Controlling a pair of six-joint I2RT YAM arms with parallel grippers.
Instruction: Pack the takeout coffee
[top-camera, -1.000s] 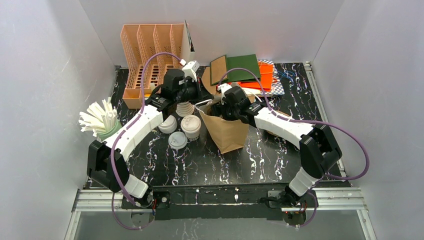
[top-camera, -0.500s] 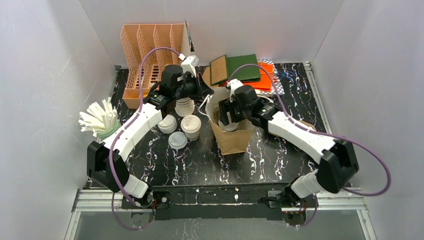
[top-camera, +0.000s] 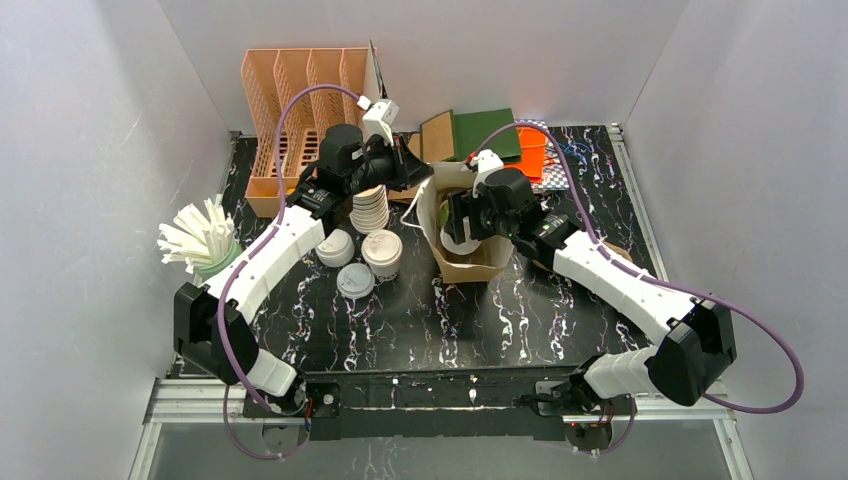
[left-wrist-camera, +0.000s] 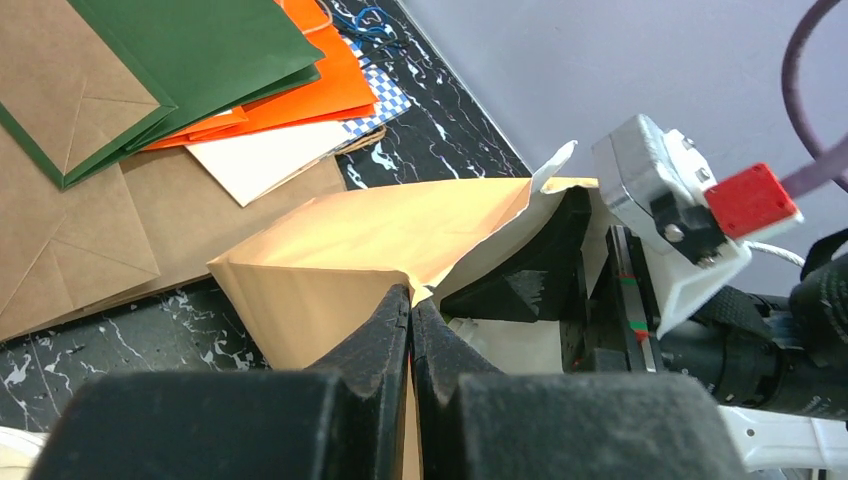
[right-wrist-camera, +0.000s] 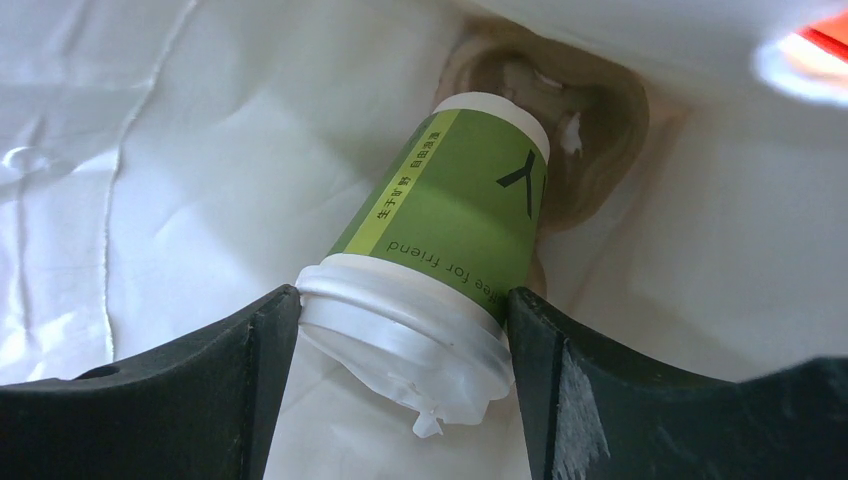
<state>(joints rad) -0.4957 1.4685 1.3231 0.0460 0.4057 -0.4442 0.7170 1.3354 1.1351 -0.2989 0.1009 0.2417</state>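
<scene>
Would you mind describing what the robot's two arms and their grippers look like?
The left arm and right arm have white shells joined by chunky black joints. A purple cable loops along each. The left gripper and right gripper have matte black, wedge-shaped fingers. Each wrist carries a white camera mount with a small red block.

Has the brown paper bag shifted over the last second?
Yes. The paper bag has swung upright, its near end drawing back from the table front edge toward the orange folder behind it.
</scene>
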